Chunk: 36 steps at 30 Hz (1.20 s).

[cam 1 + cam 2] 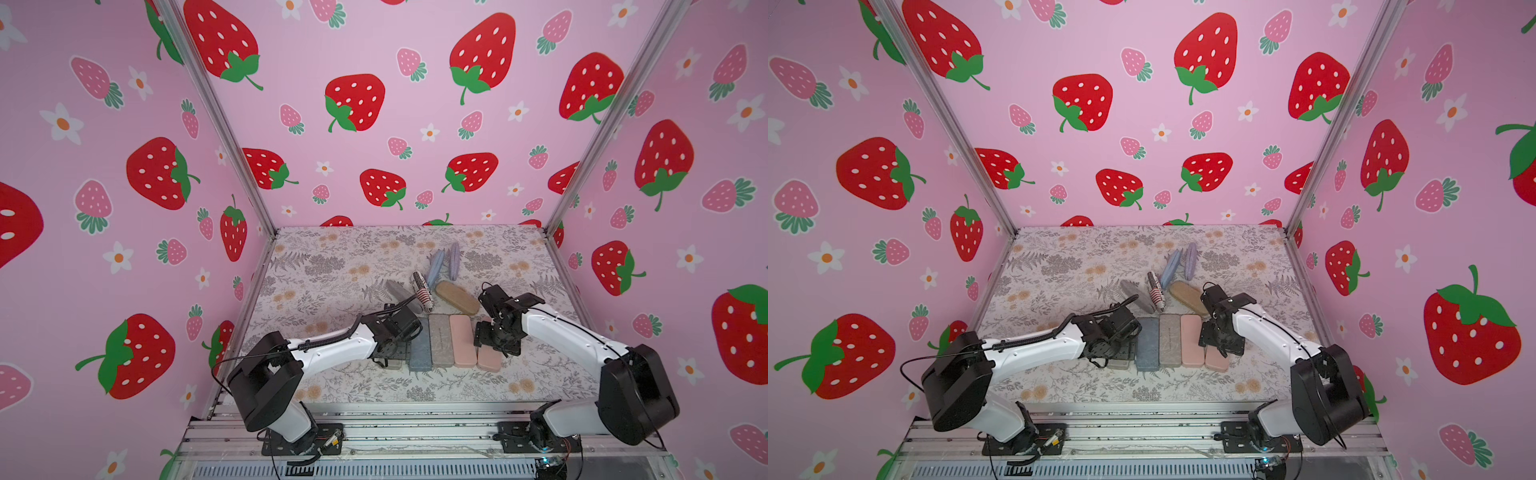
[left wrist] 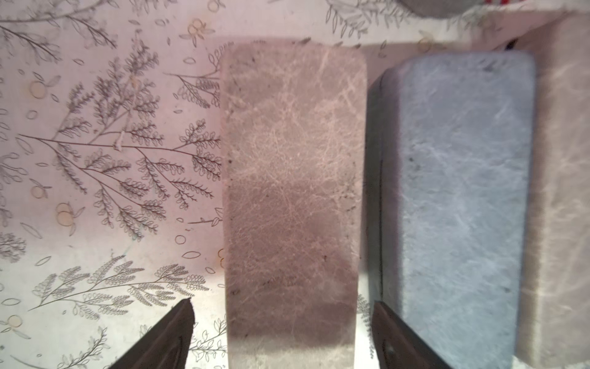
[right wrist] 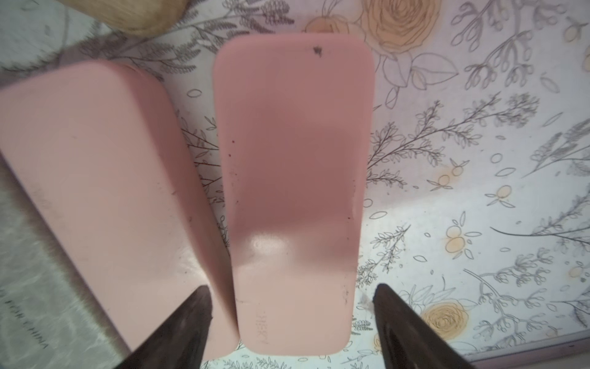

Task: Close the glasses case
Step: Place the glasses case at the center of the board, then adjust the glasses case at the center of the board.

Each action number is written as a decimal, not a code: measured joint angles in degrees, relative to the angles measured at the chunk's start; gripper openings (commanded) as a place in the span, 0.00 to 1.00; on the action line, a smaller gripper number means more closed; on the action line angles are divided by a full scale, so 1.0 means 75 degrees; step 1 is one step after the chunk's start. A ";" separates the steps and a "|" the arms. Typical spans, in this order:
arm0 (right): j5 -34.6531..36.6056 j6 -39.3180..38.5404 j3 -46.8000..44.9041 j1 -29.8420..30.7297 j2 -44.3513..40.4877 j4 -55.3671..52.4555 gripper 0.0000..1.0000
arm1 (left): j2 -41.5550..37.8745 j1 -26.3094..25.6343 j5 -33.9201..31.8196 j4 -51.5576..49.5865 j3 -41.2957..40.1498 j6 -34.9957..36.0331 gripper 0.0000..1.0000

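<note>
Looking from up high, I see five flat glasses cases lying side by side in a row near the front of the flowered tablecloth (image 1: pixel 332 266). In both top views the arms hide most of the two end ones, but the wrist views show them well. The left wrist view shows the brown-grey case (image 2: pixel 290 191) at the left end of the row. The blue case (image 2: pixel 463 191) is just beside it, with a thin gap between. The right wrist view shows the end pink case (image 3: pixel 293 159) at the right end. The second pink case (image 3: pixel 95 175) is near it, with a strip of cloth showing between. Only a top view shows the whole grey case (image 1: pixel 440 340) in the middle, and the tan case (image 1: pixel 457 297) and striped pouch (image 1: pixel 423 291) farther back.

The five cases in the row are long boxes with round corners, and every lid I can see looks shut. The brown-grey and blue ones look rough, with pale scratchy lines. The pink ones are smooth and a bit shiny, with small dark specks.

The left gripper (image 2: pixel 282 302) hangs over the brown-grey case with its fingers wide apart, one on each side, not touching it. The right gripper (image 3: pixel 291 287) hangs over the end pink case the same way, fingers spread and holding nothing.
</note>
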 measured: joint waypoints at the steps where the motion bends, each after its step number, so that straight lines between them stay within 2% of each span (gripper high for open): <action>1: 0.0061 0.0006 0.0070 0.0000 -0.0090 -0.0061 0.80 | -0.0102 -0.0009 -0.0050 -0.0029 0.0003 0.0000 0.86; 3: 0.0154 0.0023 0.0149 -0.0015 -0.0242 -0.0140 0.75 | -0.0312 -0.0038 -0.0134 -0.0111 0.0003 -0.0023 0.83; 4: 0.0207 0.0052 0.0175 -0.0038 -0.0329 -0.0178 0.69 | -0.0440 -0.0050 -0.0184 -0.0157 0.0003 -0.0047 0.79; 10: 0.0321 0.0242 0.0219 -0.0784 -0.0694 -0.0382 0.05 | -0.1443 0.0076 -0.0589 -0.0423 -0.0026 -0.0090 0.42; 11: 0.0297 0.0280 0.0216 -0.0953 -0.0691 -0.0396 0.00 | -0.1553 0.0160 -0.0609 -0.0449 -0.0067 -0.0064 0.37; 16: -0.0041 0.0297 0.0213 -0.1565 -0.0417 -0.0274 0.00 | -0.1789 0.0758 -0.0635 -0.0475 -0.0670 0.0006 0.16; 23: -0.0399 0.0291 -0.0029 -0.1944 0.0434 0.0157 0.00 | -0.1705 0.1297 -0.0347 -0.0358 -0.1515 0.0064 0.01; 32: -0.0650 0.0146 -0.0102 -0.2151 0.1023 0.0595 0.00 | -0.0347 0.1326 0.0172 0.0487 -0.1539 0.0096 0.00; 36: -0.0781 -0.0023 -0.0099 -0.2189 0.1335 0.0769 0.00 | -0.0085 0.1326 0.0219 0.0746 -0.1335 0.0090 0.00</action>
